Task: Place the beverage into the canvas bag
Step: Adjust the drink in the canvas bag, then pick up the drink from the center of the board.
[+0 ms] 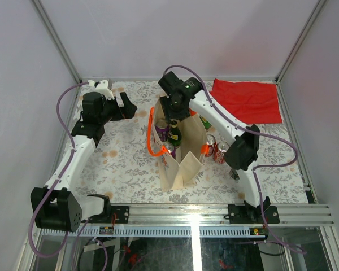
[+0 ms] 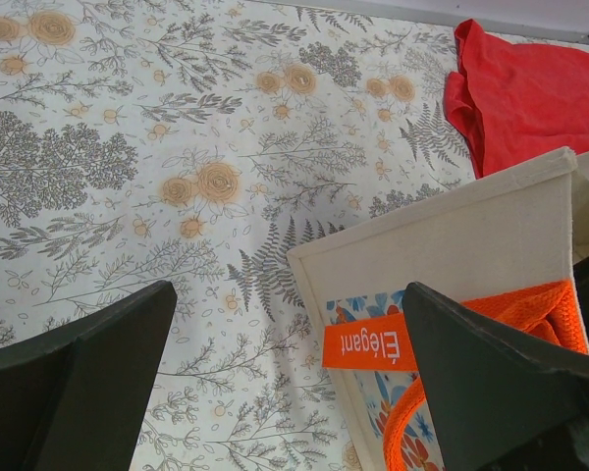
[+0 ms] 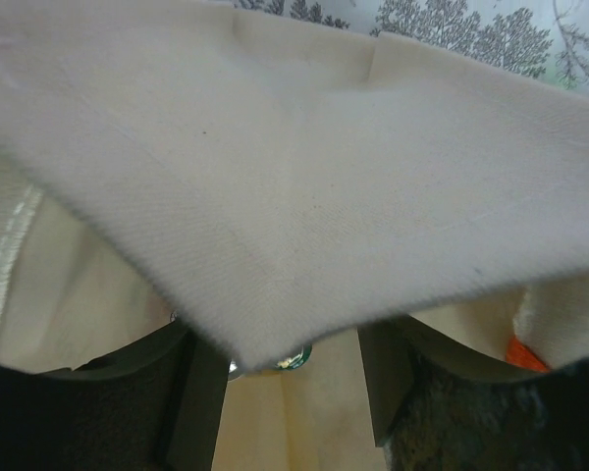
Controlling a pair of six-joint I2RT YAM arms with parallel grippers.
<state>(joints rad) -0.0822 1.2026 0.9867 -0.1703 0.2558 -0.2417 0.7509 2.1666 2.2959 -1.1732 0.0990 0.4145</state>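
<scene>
Table (image 1: pixel 118 164) covered in floral cloth, plain white walls around. Red cloth (image 1: pixel 248 99) flat at far right. Bag (image 1: pixel 181 169) upright at centre; bottle (image 1: pixel 174 134) and purple can (image 1: pixel 161 130) stand inside. Two red cans (image 1: pixel 220 152) just right of bag. Left claw (image 1: pixel 128 107) spread wide, left of bag. Right claw (image 1: pixel 174 117) in bag mouth above bottle; fingers apart, tips hidden by canvas fold, cannot tell whether pinching.

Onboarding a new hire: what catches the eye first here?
The beige canvas bag with orange handles, mid-table, a green bottle and a purple can standing inside, and the right gripper poised at its mouth. Then the red cloth in the far right corner and two red cans just right of the bag.
</scene>
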